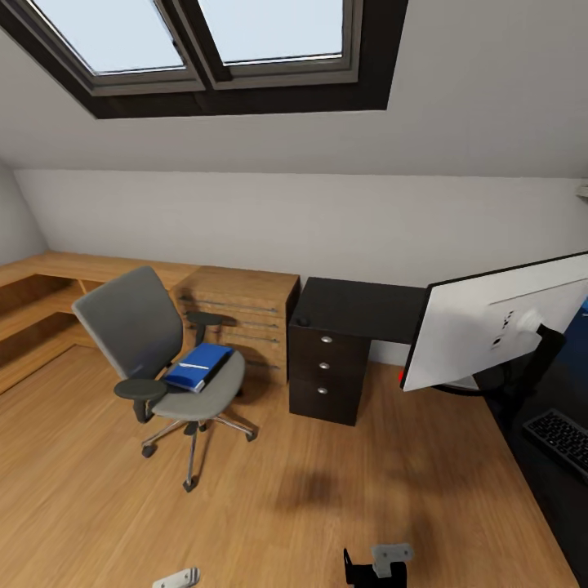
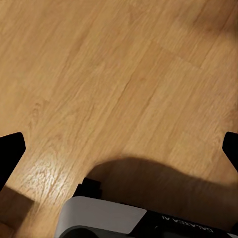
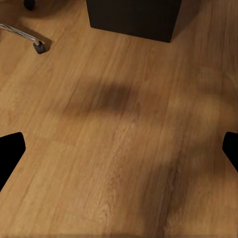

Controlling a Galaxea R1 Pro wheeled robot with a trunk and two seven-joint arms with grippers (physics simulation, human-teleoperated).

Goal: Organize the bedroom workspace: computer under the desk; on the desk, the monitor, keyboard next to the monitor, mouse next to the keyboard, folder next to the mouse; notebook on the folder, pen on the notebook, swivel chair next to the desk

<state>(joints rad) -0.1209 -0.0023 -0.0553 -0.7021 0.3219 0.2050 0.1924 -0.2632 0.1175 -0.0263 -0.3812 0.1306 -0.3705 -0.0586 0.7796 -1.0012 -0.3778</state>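
The swivel chair stands on the wood floor at the left, turned partly away from the desk. The blue folder lies on its grey seat. At the right the monitor stands on the desk with its white back toward me. The keyboard lies on the desk at the right edge, in front of the monitor's stand. My left gripper is open over bare floor, black fingertips wide apart. My right gripper is also open above the floor, holding nothing.
A black drawer unit sits under the desk's left end, and its base shows in the right wrist view near a chair caster. Low oak shelving runs along the back wall. Open floor lies between me and the chair.
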